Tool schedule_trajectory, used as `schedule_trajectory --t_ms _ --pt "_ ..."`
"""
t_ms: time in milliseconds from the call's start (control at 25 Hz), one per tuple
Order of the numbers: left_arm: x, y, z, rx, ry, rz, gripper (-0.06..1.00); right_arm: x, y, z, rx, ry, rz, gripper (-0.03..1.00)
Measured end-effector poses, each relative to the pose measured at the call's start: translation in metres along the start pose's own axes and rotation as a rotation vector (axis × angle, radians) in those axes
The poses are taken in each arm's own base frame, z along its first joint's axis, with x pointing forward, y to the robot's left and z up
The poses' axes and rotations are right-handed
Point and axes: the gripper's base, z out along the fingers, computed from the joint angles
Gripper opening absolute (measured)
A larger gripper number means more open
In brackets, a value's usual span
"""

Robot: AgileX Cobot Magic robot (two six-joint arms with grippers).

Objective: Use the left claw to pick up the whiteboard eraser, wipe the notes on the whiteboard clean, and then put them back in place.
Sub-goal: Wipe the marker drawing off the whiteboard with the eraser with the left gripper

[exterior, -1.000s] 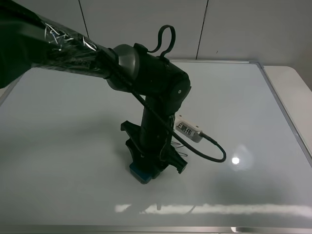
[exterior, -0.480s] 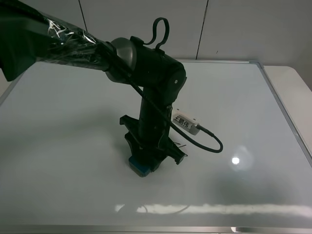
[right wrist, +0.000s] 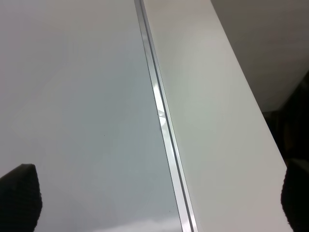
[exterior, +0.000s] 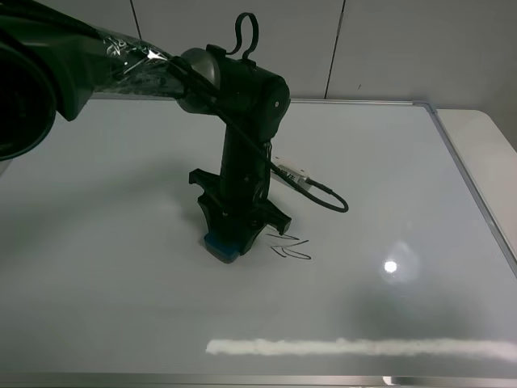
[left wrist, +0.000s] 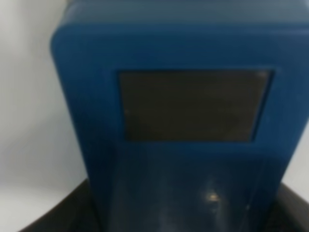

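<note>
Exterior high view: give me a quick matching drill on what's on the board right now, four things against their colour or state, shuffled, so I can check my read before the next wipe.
Things:
1. whiteboard eraser
2. notes
3. left gripper
4. whiteboard frame

Colour or state:
A. thin black strokes, uncovered, just beside the eraser
B. silver, running along the board's edge
C. teal-blue, held at the board's surface
D. black, shut on the eraser

Pairs: 1-C, 2-A, 3-D, 4-B
</note>
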Motion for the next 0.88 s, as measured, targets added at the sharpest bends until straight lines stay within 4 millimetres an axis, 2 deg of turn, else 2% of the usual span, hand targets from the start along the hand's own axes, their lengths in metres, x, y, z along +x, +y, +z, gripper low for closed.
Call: schedule_trajectory --t_ms 160,320,480,720,880 --pt "-0.011 0.003 -0.004 -0.002 -0.035 -0.003 0.55 0.000 0.000 0.000 0.000 0.000 0.000 0.99" --pt "-0.010 -0.009 -0.004 -0.029 -0.045 0.037 0.55 0.000 0.000 0.000 0.000 0.000 0.000 0.99" --pt "-0.003 -0.042 -0.002 -0.041 -0.046 0.115 0.55 0.000 0.000 0.000 0.000 0.000 0.000 0.99" --pt "0.019 -0.101 0.005 -0.018 -0.029 0.265 0.55 0.000 0.000 0.000 0.000 0.000 0.000 0.99" --pt "0.028 -0.121 0.007 0.040 -0.009 0.291 0.55 0.000 0.000 0.000 0.000 0.000 0.000 0.99"
